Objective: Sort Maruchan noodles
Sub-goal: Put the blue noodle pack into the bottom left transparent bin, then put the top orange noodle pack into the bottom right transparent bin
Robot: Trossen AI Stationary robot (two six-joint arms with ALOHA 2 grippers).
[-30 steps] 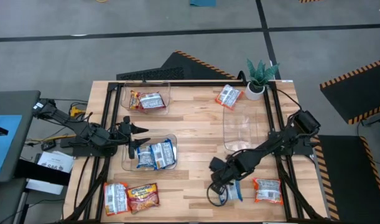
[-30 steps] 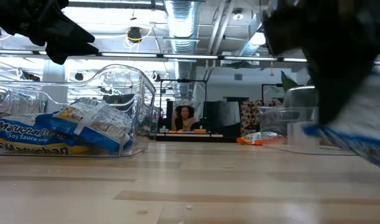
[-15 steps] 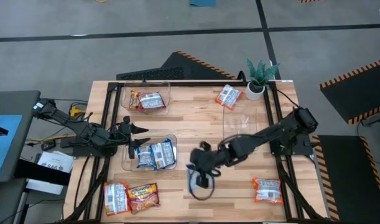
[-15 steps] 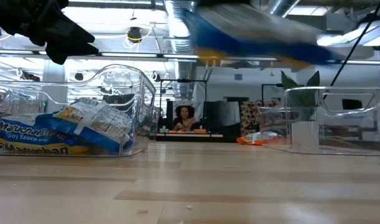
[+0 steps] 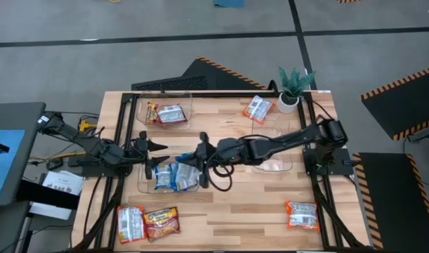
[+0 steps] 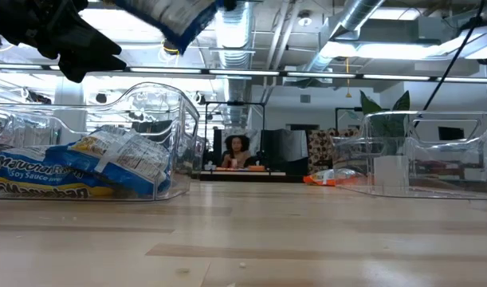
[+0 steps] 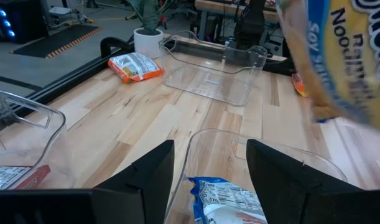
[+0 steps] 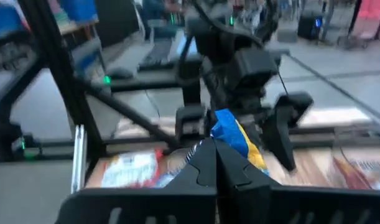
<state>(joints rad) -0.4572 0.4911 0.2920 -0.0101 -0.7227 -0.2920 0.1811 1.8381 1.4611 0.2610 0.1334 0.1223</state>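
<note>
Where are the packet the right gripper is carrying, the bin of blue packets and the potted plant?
carried blue packet (image 7: 339, 56), left wrist view, its printed face.
bin of blue packets (image 5: 142, 188), high view, its near-left rim.
potted plant (image 5: 293, 83), high view, its leaves.

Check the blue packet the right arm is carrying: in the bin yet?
Not yet. The right gripper is shut on the blue packet, held in the air above the bin.

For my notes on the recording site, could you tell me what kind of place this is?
Probably an industrial lab or workshop: exposed ceiling ducts, hazard-striped floor mats, and a person at a desk behind the wooden table.
</note>
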